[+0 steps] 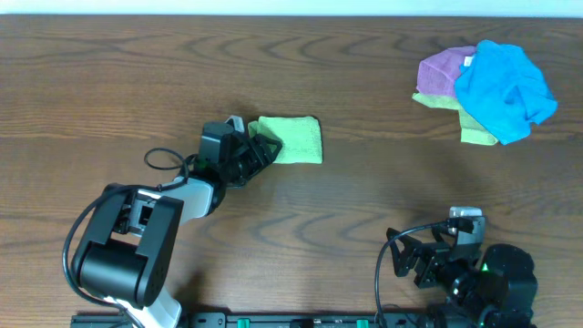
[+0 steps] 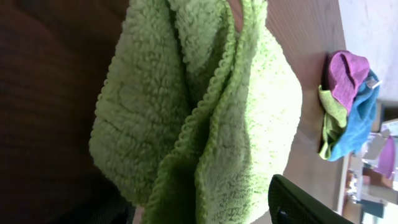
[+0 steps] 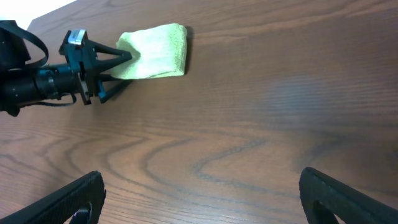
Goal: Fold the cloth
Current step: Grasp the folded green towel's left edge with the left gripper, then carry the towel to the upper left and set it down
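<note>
The lime-green cloth [image 1: 293, 139] lies folded into a small thick rectangle on the wooden table, left of centre. It also shows in the right wrist view [image 3: 158, 51]. My left gripper [image 1: 262, 146] is at the cloth's left edge. In the left wrist view the layered cloth [image 2: 186, 106] fills the space between the two fingers [image 2: 199, 211], which stand well apart, open around it. The cloth's tag is hidden. My right gripper [image 3: 199, 186] is open and empty, well above bare table at the front right [image 1: 407, 255].
A pile of other cloths sits at the back right: a bright blue one [image 1: 501, 87] on top, a purple one [image 1: 444, 71], and yellow-green strips [image 1: 475, 135] under them. The pile also shows in the left wrist view [image 2: 348, 106].
</note>
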`<action>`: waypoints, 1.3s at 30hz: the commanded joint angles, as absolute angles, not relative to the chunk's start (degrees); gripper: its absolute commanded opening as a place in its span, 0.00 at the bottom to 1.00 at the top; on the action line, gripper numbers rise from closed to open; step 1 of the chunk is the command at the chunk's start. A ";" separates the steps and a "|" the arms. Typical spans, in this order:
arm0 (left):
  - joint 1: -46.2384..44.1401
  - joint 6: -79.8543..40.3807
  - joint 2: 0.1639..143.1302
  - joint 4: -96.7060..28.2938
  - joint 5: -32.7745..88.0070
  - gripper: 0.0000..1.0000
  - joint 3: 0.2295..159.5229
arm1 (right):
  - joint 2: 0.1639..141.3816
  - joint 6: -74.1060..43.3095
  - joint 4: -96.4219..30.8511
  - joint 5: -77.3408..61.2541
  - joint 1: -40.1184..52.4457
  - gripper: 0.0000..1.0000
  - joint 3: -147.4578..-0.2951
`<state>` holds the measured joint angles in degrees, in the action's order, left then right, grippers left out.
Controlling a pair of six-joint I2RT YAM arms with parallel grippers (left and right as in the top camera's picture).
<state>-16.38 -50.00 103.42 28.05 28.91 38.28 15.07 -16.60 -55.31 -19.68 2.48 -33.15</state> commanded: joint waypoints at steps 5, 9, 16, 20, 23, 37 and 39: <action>-16.58 -45.12 106.19 28.14 20.53 0.61 37.30 | 14.63 -17.58 -55.33 -19.73 2.17 0.99 -32.77; -16.60 -44.97 109.03 30.94 21.08 0.57 37.74 | 14.63 -17.56 -55.33 -19.73 2.17 0.99 -32.77; -16.58 -40.14 115.87 34.76 27.83 0.25 42.98 | 14.63 -17.56 -55.33 -19.73 2.17 0.99 -32.77; -16.34 -37.21 115.81 34.33 31.16 0.06 46.59 | 14.63 -17.58 -55.33 -19.73 2.17 0.99 -32.77; -15.64 -37.23 115.26 34.20 33.01 0.06 49.41 | 14.63 -17.58 -55.33 -19.73 2.17 0.99 -32.77; -7.01 -28.40 110.34 -0.82 31.86 0.06 78.48 | 14.63 -17.58 -55.33 -19.73 2.17 0.99 -32.77; -4.84 -26.48 110.34 -4.89 30.11 0.06 82.96 | 14.63 -17.58 -55.33 -19.73 2.17 0.99 -32.77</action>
